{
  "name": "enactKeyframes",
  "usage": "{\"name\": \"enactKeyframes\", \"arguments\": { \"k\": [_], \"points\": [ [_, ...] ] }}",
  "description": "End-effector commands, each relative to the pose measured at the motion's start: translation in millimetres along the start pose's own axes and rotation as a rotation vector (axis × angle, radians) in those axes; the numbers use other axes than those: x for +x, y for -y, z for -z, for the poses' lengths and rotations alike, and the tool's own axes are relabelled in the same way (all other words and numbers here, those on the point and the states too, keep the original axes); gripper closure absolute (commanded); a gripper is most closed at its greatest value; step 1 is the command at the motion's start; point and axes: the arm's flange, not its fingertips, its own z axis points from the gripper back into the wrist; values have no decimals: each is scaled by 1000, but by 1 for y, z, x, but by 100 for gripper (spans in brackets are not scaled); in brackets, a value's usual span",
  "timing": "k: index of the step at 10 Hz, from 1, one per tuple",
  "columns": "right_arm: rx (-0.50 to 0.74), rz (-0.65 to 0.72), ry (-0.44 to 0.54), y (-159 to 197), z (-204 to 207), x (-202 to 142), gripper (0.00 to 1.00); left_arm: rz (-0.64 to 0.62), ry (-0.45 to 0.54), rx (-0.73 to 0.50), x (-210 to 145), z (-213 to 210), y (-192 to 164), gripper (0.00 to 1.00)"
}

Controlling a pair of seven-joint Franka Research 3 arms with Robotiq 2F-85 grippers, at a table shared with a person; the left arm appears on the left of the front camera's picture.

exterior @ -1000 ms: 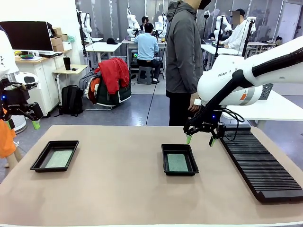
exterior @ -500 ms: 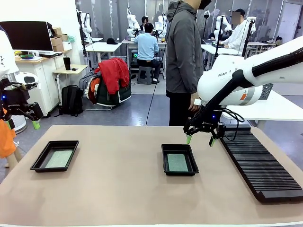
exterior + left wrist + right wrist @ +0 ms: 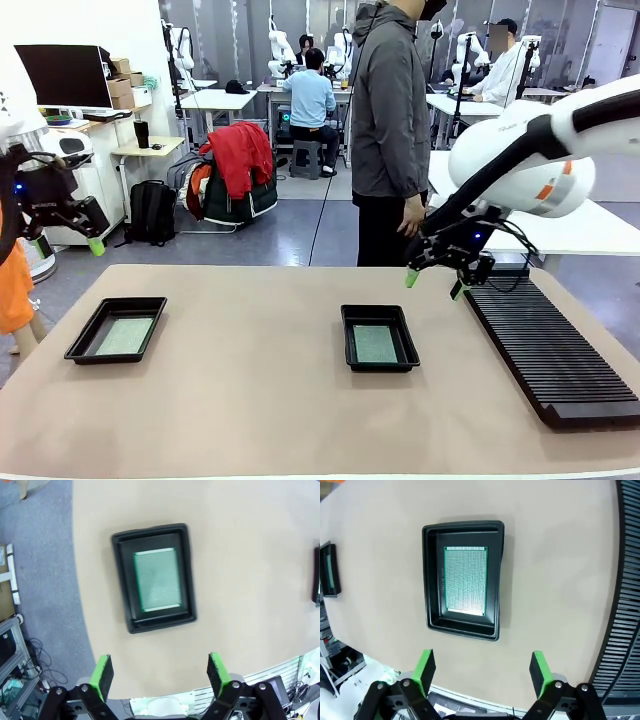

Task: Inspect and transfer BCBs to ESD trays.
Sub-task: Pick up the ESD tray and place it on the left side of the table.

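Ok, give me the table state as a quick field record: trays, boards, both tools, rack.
left tray: holds one green board, lying flat
middle tray: holds one green board, lying flat
left tool: open, holding nothing, raised beyond the table's left edge
right tool: open, holding nothing, raised between middle tray and rack
slotted rack: right side of table, no boards seen in it
person: standing at far side, behind the middle tray

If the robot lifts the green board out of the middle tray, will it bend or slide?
The green board looks thin and flat, so probably stiff and light. It lies flat inside the middle tray, so its edges may be hard to grip. Its rim would likely stop sliding.
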Motion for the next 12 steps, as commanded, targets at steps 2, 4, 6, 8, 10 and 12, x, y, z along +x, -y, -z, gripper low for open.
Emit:
{"name": "enactKeyframes", "arguments": {
  "k": [2,4,6,8,10,12],
  "points": [
    [95,-17,-8,37,-19,-11,0,23,-30,-92,-15,5,57,0],
    [139,-27,-9,60,-31,-10,0,-22,-24,-106,-19,11,102,0],
    [171,-25,-4,83,-38,-6,0,-51,0,-81,-23,15,150,0],
    [203,-41,-11,104,-42,-2,0,-61,28,-78,-26,19,201,0],
    [234,-50,-10,125,-42,3,0,-58,35,-58,-25,22,242,0],
    [181,-31,-2,117,-45,-2,0,-51,19,-30,-16,32,282,0]
  ]
}}
